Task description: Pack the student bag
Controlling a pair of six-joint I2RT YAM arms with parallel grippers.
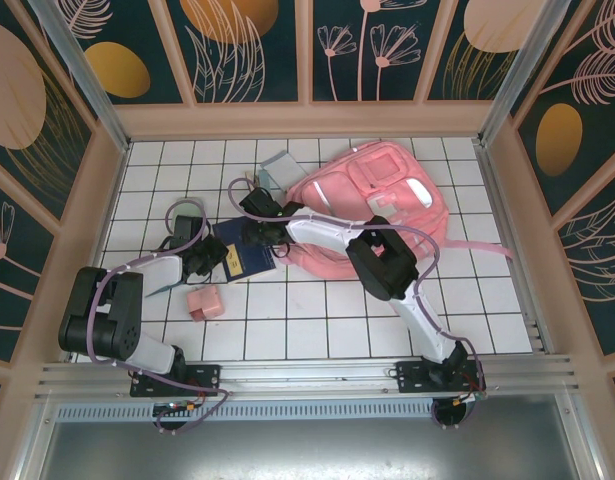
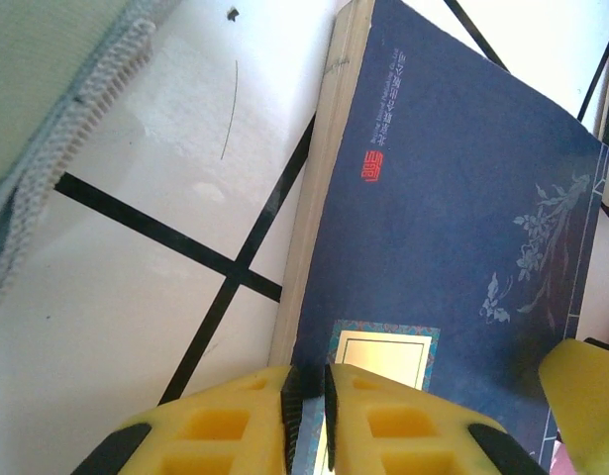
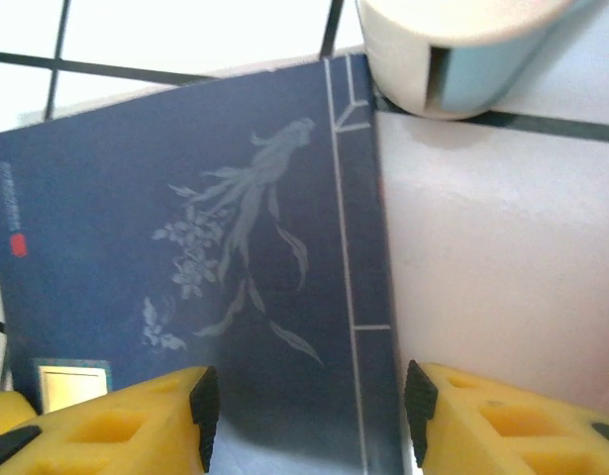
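The pink student bag (image 1: 387,200) lies at the back right of the tiled table, and its pink fabric (image 3: 492,257) sits just right of the book. A dark blue book (image 1: 245,252) with a flower print lies flat to the bag's left. My left gripper (image 1: 209,258) is shut on the left edge of the book (image 2: 453,228), its pads (image 2: 294,396) pinching the cover beside the gold label. My right gripper (image 3: 309,396) hangs open over the book's (image 3: 185,228) spine side, one finger above the cover and one above the tiles; from above this gripper (image 1: 257,228) is at the book's far corner.
A small pink box (image 1: 205,302) sits in front of the book. A grey-blue pouch (image 1: 279,170) lies behind it, near the bag. A dark object (image 1: 182,222) rests at the left. Grey zippered fabric (image 2: 47,109) is close to the left gripper. A wooden wall (image 1: 307,120) encloses the table.
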